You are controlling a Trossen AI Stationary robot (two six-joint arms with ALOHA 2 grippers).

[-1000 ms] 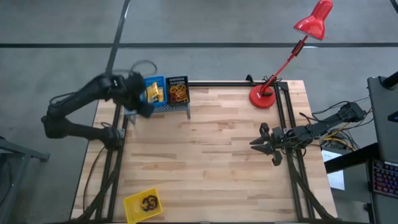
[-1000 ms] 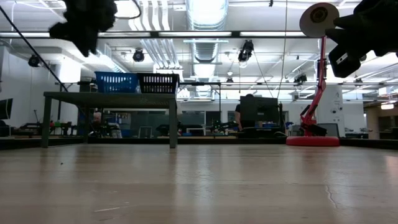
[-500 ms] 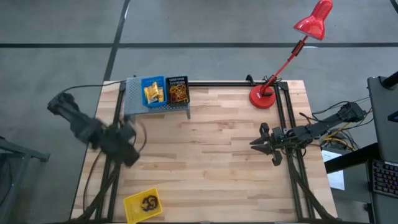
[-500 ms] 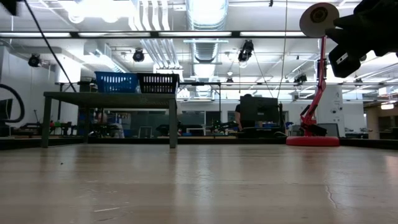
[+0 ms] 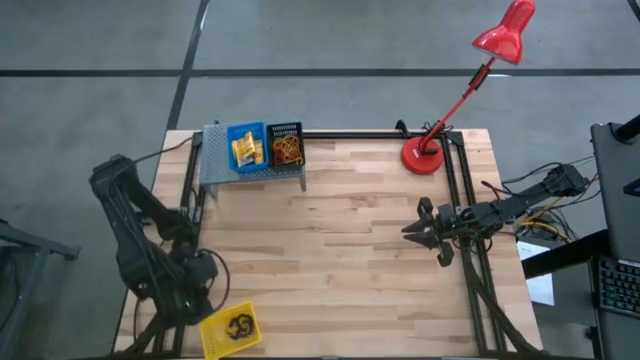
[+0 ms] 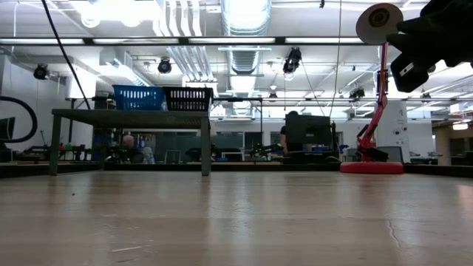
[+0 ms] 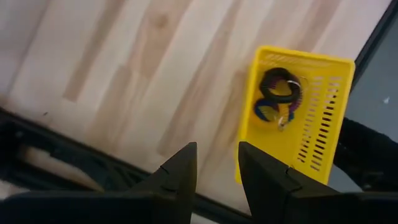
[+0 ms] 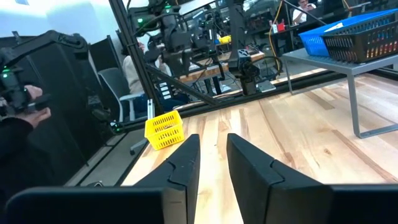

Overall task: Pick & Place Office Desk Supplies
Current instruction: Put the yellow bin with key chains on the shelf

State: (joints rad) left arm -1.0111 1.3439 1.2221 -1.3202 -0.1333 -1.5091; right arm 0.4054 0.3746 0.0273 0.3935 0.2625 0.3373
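Observation:
A yellow bin [image 5: 228, 330] stands at the table's near left corner with dark and blue rings [image 7: 278, 99] lying in it. At the far left, a blue bin [image 5: 246, 148] of short yellow tubes and a black bin [image 5: 287, 148] of red and orange rubber bands sit on a grey stand. My left gripper [image 7: 217, 169] points down over the table's left edge, just beside the yellow bin [image 7: 323, 93]. It is open and has nothing between its fingers. My right gripper [image 5: 415, 230] waits open and level at the table's right side.
A red desk lamp [image 5: 424, 155] stands at the far right corner, its head reaching beyond the table. The wooden tabletop [image 5: 340, 250] lies between the arms. Black frame rails run along the table's left and right edges. People sit in the room beyond the table's left side [image 8: 134, 71].
My left gripper has swung from above the blue bin at the far left, along the table's left edge toward the near edge. It has sunk a little and rolled about its own line. It now hangs beside the yellow bin.

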